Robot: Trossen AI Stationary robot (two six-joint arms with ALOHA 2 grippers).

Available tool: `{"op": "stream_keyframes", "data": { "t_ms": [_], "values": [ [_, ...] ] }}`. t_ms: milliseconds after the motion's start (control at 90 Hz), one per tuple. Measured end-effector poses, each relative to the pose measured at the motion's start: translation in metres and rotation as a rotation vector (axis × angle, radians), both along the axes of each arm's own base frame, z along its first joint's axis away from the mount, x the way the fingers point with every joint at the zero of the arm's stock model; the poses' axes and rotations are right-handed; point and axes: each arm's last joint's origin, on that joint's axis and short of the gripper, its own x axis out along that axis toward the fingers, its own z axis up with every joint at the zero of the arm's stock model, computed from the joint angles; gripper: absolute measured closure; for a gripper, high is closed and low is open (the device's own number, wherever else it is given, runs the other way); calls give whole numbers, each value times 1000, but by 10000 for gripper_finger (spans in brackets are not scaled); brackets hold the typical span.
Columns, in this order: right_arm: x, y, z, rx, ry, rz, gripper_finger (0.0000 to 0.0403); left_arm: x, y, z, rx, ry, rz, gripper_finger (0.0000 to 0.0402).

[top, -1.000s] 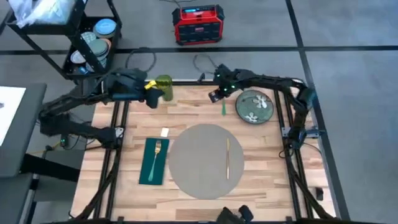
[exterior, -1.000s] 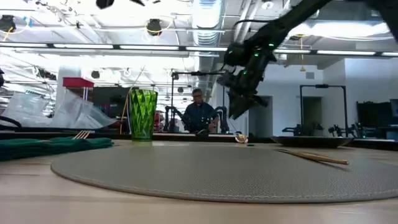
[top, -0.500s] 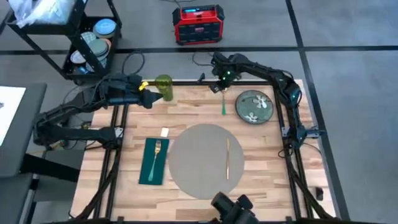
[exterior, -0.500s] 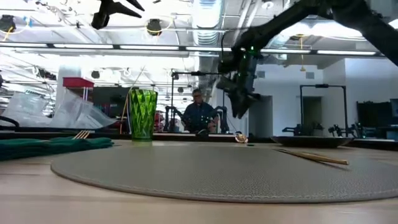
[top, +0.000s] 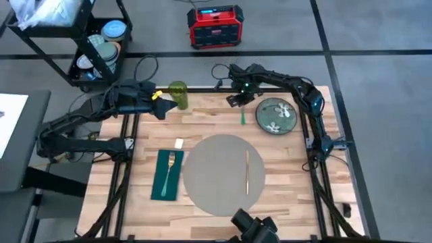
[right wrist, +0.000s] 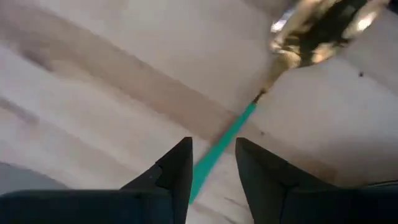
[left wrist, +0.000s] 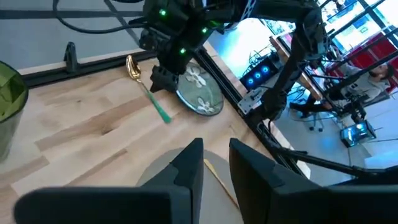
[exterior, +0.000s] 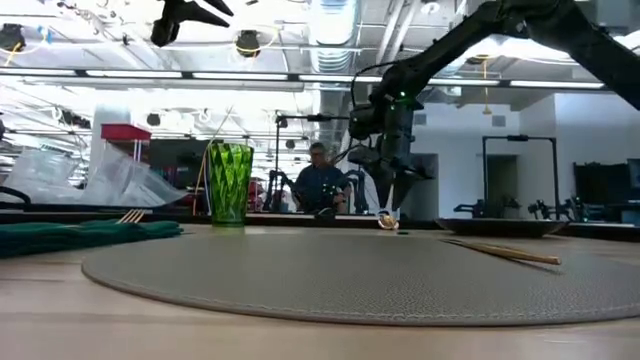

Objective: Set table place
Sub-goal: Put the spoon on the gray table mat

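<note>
Two pincers are mine at this table (top: 283, 175). My right pincer (top: 236, 100) hangs low over the far edge, its fingers a narrow gap apart and holding nothing. In my right wrist view the spoon (right wrist: 267, 93) lies on the wood just ahead of those fingers, its green handle running down between them and its gold bowl beyond. From above, the spoon (top: 242, 116) sits just beside the pincer, between it and the round mat (top: 216, 177), with the floral plate (top: 276, 115) close on the other side.

My left pincer (top: 159, 106) hovers above the far left corner, next to the green glass (top: 177, 94); its fingers stand a narrow gap apart with nothing in them.

The mat lies in the middle of the near half of the table, well apart from both pincers. A pair of gold chopsticks (top: 247, 171) rests on its right part. To its left a dark green napkin (top: 163, 192) carries a gold fork (top: 169, 169), with a small pale piece (top: 178, 143) just past the napkin's far end.

The table is light wooden planks on a black frame. Beyond it on the grey floor are a red and black box (top: 214, 26) and a black cart (top: 88, 40). The low view shows a workshop under strip lights, a person (exterior: 319, 185) seated far behind
</note>
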Motion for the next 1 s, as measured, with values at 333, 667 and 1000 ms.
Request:
{"op": "stream_keyframes", "data": {
  "t_ms": [333,667,1000],
  "values": [
    [0,-5,-9,8,-66,-64,290,0,0,0,28,11,-13,343],
    [-13,-23,-11,-7,-69,-129,290,0,0,0,28,8,-12,343],
    [-12,-16,-35,83,-57,-160,291,0,2,0,26,8,0,343]
  ]
}}
